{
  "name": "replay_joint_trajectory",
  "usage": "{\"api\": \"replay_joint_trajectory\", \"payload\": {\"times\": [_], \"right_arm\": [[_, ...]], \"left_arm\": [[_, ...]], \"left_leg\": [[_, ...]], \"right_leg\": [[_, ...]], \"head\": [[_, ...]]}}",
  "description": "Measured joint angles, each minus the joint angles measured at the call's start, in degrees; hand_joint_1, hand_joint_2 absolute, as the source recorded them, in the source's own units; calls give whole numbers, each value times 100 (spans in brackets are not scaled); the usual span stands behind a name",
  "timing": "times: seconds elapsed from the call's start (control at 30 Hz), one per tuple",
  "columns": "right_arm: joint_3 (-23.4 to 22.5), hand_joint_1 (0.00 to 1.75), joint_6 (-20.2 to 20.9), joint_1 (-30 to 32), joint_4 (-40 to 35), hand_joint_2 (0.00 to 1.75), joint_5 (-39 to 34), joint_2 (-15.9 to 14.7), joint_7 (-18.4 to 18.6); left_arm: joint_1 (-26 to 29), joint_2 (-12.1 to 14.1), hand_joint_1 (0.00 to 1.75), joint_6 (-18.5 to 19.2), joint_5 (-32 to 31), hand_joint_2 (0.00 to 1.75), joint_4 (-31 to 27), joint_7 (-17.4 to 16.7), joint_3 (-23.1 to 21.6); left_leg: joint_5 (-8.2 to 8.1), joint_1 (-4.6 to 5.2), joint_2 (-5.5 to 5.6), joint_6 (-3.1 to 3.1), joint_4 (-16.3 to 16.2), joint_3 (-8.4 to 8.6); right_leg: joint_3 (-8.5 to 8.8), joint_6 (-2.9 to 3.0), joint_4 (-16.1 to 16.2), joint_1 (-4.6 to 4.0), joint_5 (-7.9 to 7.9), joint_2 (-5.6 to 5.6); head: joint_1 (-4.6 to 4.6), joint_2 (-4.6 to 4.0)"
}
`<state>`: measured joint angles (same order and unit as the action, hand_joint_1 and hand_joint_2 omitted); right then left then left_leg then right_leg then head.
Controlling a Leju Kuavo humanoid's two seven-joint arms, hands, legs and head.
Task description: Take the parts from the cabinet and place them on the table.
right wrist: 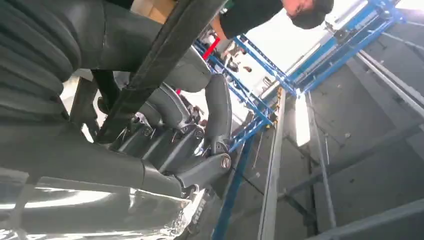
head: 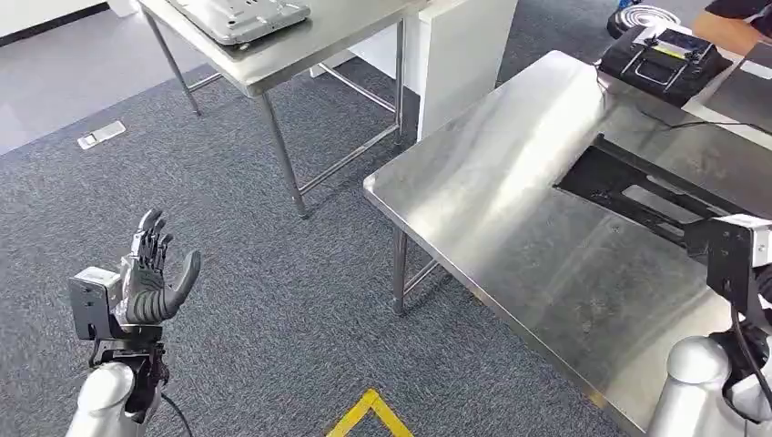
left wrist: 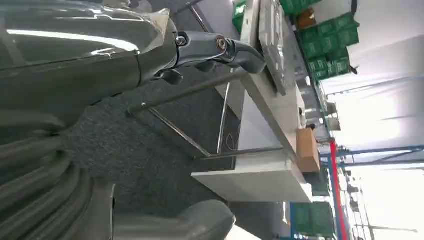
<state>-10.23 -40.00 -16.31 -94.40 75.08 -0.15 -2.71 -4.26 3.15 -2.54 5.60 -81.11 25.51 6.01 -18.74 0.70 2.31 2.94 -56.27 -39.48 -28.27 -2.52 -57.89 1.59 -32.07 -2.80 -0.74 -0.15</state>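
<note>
Grey carpet (head: 273, 300) is seen beneath the steel table (head: 510, 228). At three o'clock, the black angular frame part (head: 637, 196) is gripped by the right hand (right wrist: 170, 130); the left hand (head: 150, 273) is held open, empty. If released too near the edge, it could be tipped off.

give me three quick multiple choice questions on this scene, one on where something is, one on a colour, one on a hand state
1. Where is the black frame-shaped part?
A. on the grey carpet
B. in the right robot hand
C. in the left robot hand

2. What colour are the tape lines on the floor?
A. yellow
B. red
C. white

3. How is the left robot hand?
A. gripping the part
B. pressed on the table
C. holding nothing, fingers apart

Answers: B, the part is held in the right hand above the steel tabletop; A, yellow lines form a corner on the carpet; C, the head view shows the hand raised over the carpet with nothing in it.
</note>
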Motion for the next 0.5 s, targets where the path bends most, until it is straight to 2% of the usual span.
{"api": "replay_joint_trajectory", "payload": {"times": [0.03, 0.07, 0.1, 0.13, 0.17, 0.2, 0.23, 0.27, 0.3, 0.33, 0.37, 0.4, 0.47, 0.5], "right_arm": [[7, 175, 0, -38, 9, 175, 0, -4, -7], [9, 175, 0, -82, 24, 175, 0, -15, -9], [9, 175, 0, -91, 46, 175, 0, -20, -7], [9, 175, 0, -86, 57, 175, 0, -20, -7], [9, 175, 0, -84, 66, 175, 0, -20, -7], [9, 175, 0, -75, 91, 175, 0, -17, -7], [9, 175, 0, -77, 107, 175, 0, -20, -7], [9, 175, 0, -88, 125, 175, 2, -20, 4], [9, 175, 0, -103, 138, 175, 11, -20, 13], [9, 175, 0, -123, 149, 175, 20, -20, 20], [9, 175, 0, -149, 166, 175, 31, -22, 31], [9, 175, 0, -175, 184, 175, 37, -15, 50], [9, 175, 0, -216, 251, 175, 66, -24, 100], [7, 175, 0, -264, 299, 175, 72, -30, 124]], "left_arm": [[-14, 2, 0, -2, 7, 175, 2, 18, 2], [-19, 4, 0, -2, 15, 175, 9, 22, 7], [-18, 2, 0, -2, 33, 175, 22, 22, 7], [-19, 0, 0, -2, 33, 175, 33, 22, 4], [-19, 0, 0, -2, 33, 175, 37, 24, 4], [-18, 0, 0, -2, 33, 175, 55, 24, 4], [-18, 0, 0, -2, 35, 175, 68, 24, 4], [-18, 0, 0, -2, 39, 175, 74, 26, 4], [-18, 0, 0, -2, 42, 175, 79, 26, 4], [-17, 0, 0, -2, 42, 175, 83, 33, 4], [-14, 2, 0, -6, 48, 175, 87, 39, 7], [4, 6, 0, -13, 48, 175, 87, 48, 9], [24, 11, 0, -22, 55, 175, 87, 52, 11], [25, 13, 0, -30, 59, 175, 85, 57, 17]], "left_leg": [[-37, 0, -62, 56, 29, 36], [-63, 9, -118, 72, 28, 53], [-100, 24, -173, 94, 27, 66], [-121, 31, -204, 100, 25, 71], [-132, 33, -217, 104, 22, 74], [-165, 42, -260, 108, 14, 93], [-196, 45, -296, 110, 8, 126], [-234, 52, -335, 109, -2, 176], [-272, 57, -370, 99, -18, 225], [-312, 68, -395, 79, -30, 249], [-351, 123, -424, 56, -89, 266], [-378, 122, -452, 31, -93, 258], [-388, 116, -567, 3, -91, 277], [-415, 122, -627, -25, -111, 274]], "right_leg": [[-144, 29, -279, -48, -132, 128], [-411, 59, -708, -54, -297, 176], [-752, 81, -1229, -64, -472, 191], [-930, 79, -1483, -66, -534, 191], [-1007, 73, -1585, -69, -549, 192], [-1184, 32, -1733, -76, -497, 194], [-1178, -32, -1570, -84, -327, 198], [-1032, -108, -1130, -89, -40, 227], [-827, -155, -599, -97, 242, 304], [-634, -155, -93, -118, 487, 572], [-614, -80, 55, -158, 610, 775], [-587, -8, 67, -127, 652, 679], [-611, 54, 64, -141, 666, 565], [-584, 101, 90, -71, 696, 512]], "head": [[22, 0], [33, 0], [31, 0], [33, 0], [33, 0], [33, 0], [33, 0], [35, 0], [37, 0], [35, 0], [48, 0], [35, 0], [40, 0], [33, 0]]}}
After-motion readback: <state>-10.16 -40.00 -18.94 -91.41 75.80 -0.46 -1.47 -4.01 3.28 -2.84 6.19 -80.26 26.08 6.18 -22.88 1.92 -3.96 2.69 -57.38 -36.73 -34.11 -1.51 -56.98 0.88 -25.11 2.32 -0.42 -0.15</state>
